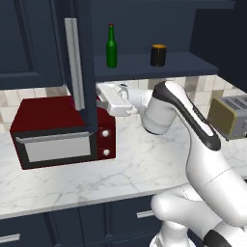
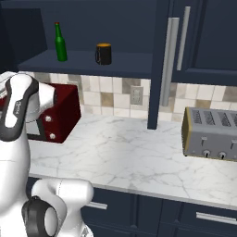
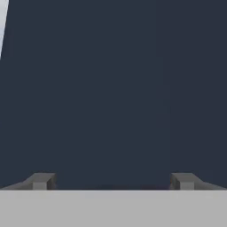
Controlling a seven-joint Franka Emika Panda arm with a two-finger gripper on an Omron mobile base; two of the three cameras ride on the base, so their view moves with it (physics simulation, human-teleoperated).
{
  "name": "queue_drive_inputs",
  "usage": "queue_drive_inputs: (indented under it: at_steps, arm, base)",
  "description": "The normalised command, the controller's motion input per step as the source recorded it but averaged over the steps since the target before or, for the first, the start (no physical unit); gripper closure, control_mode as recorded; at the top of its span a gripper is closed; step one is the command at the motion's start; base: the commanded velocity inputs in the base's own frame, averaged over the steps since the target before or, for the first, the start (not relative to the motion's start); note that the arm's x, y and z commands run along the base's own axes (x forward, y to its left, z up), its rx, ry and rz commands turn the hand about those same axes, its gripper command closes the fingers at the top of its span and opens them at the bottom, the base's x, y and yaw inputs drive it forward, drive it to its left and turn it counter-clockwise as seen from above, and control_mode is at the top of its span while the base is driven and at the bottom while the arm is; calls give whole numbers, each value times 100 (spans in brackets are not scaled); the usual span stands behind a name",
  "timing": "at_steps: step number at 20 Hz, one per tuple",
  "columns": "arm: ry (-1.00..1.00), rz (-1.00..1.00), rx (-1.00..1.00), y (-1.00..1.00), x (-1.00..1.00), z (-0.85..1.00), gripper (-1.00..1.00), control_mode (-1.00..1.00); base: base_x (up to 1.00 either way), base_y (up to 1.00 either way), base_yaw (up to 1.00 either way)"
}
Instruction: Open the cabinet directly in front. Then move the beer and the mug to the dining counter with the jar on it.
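The cabinet stands open, its left door [image 1: 86, 62] swung out edge-on over the counter and its right door [image 2: 159, 69] also swung out. On the shelf inside, the green beer [image 1: 112, 47] [image 2: 60, 42] stands upright, with the black mug [image 1: 158, 55] [image 2: 103, 53] to its right. My gripper [image 1: 102, 98] sits against the inner side of the left door, below shelf height and above the microwave. In the hand view the gripper [image 3: 113, 179] is open, with the navy door panel [image 3: 111, 88] close in front and nothing between the fingers. The dining counter and the jar are out of view.
A red microwave [image 1: 58, 130] [image 2: 58, 115] sits on the marble worktop [image 1: 144, 164] under the left door. A silver toaster [image 1: 229, 116] [image 2: 210, 132] stands at the right. Long silver handles [image 1: 75, 62] [image 2: 170, 60] run down both doors. Navy drawers [image 2: 203, 215] line the front below.
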Motion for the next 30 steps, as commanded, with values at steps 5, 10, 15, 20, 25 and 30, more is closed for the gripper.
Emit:
queue_drive_inputs:
  at_steps: [5, 10, 15, 20, 25, 30]
  arm:
    - [-3, -12, -1, 56, 38, -7, -100, -100]
    - [3, -22, -3, 44, 45, -3, -100, -100]
    - [19, -56, 2, -97, 0, 26, -100, -100]
    - [17, -67, 0, -97, -2, 13, -100, -100]
    - [3, -58, -7, -29, -11, 41, -100, -100]
    - [0, -41, -12, -2, -6, 63, -100, -100]
  base:
    - [0, 0, 0]
    - [0, 0, 0]
    - [0, 0, 0]
    - [0, 0, 0]
    - [0, 0, 0]
    - [0, 0, 0]
